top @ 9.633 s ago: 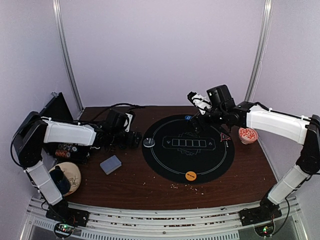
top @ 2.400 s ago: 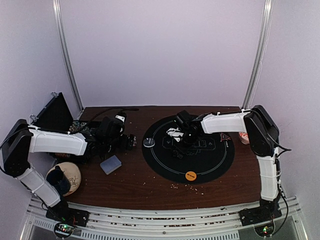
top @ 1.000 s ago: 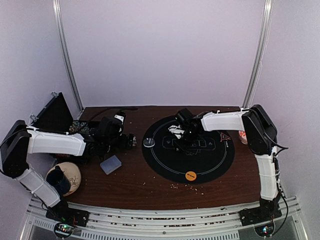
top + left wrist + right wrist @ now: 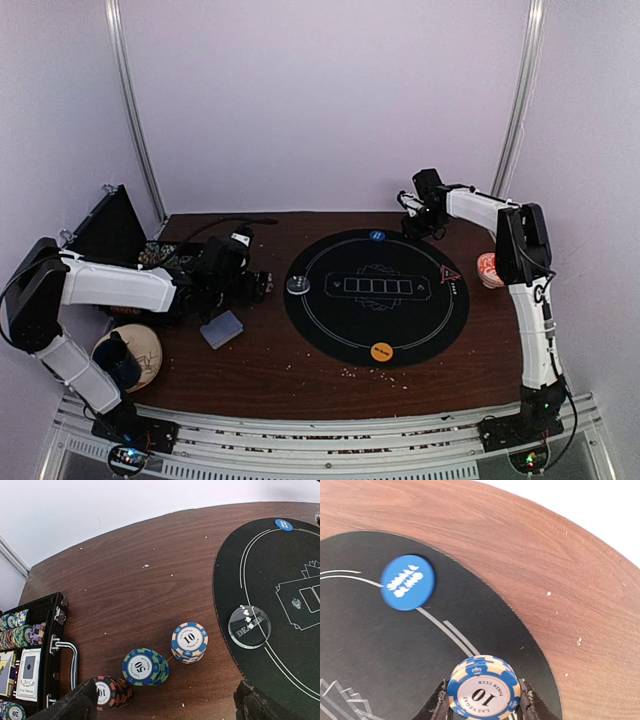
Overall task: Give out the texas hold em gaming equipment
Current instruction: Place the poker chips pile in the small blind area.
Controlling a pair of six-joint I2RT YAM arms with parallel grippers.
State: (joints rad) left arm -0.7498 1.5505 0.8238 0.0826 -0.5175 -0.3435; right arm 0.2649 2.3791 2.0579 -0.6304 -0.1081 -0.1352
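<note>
My right gripper is shut on a short stack of blue-and-peach "10" poker chips, held over the far right rim of the black mat. A blue disc lies just left of it. From above, the right gripper hangs by the mat's back edge. My left gripper is wide open above three chip stacks on the wood: blue-and-peach, blue-and-green "50" and black-and-red. A grey-blue card deck, an orange disc and a red triangle marker also show.
A clear dealer button rests on the mat's left edge. An open black case with more chips and cards stands at the left. A red-and-white bowl sits right of the mat, and a round wooden piece lies at front left.
The right arm has swung from the middle of the mat to its far right back edge, carrying the blue-and-peach chips. The left arm has stayed in place.
</note>
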